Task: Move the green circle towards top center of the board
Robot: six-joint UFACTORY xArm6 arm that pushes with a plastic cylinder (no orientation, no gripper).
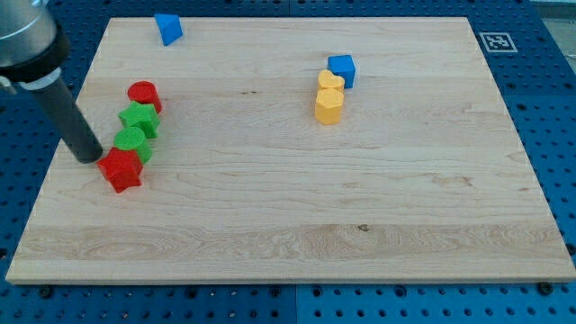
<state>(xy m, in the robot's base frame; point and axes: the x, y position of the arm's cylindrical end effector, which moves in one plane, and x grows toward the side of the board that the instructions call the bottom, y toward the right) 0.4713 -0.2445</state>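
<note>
The green circle [132, 142] lies at the view's left, wedged between a green star-shaped block [139, 118] above it and a red star-shaped block [121, 169] below it. A red cylinder [144, 94] sits at the top of this chain. My tip [90, 157] rests on the board just left of the red star block and lower left of the green circle, close to both; whether it touches them I cannot tell.
A blue block [167, 28] lies near the top edge, left of centre. At the upper right of centre a blue cube [342, 68] touches a yellow heart-like block [330, 83] and a yellow hexagonal block [328, 106]. The board's left edge [56, 171] is near my tip.
</note>
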